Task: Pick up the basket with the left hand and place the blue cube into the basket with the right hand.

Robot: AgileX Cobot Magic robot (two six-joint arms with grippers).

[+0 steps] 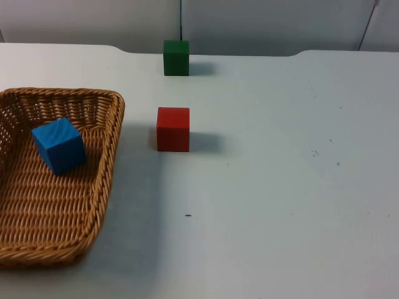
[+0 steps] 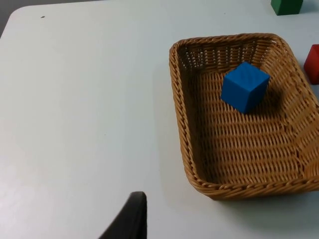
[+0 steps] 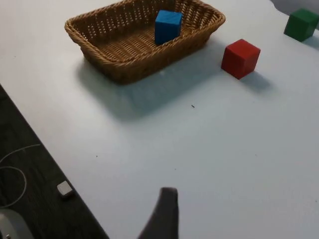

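A white table top seen from above, described left to right. At about nine o'clock sits a rectangular wicker basket, resting flat on the table. The blue cube lies inside it, toward the basket's far end, turned at an angle and close to the woven wall. Just right of the basket, near the centre, stands a red cube, apart from the rim. Beyond it, at twelve o'clock near the table's far edge, stands a green cube.

From the left wrist, a black fingertip of the left gripper hangs above bare table, well short of the basket's near rim. From the right wrist, a fingertip of the right gripper hangs near the table's front edge, well away from all three cubes. Whether either pincer is released or clenched cannot be told.

The cube looks already delivered and the basket set down, so the task appears finished. Both arms would best hold off, clear of the basket rim, so nothing gets nudged
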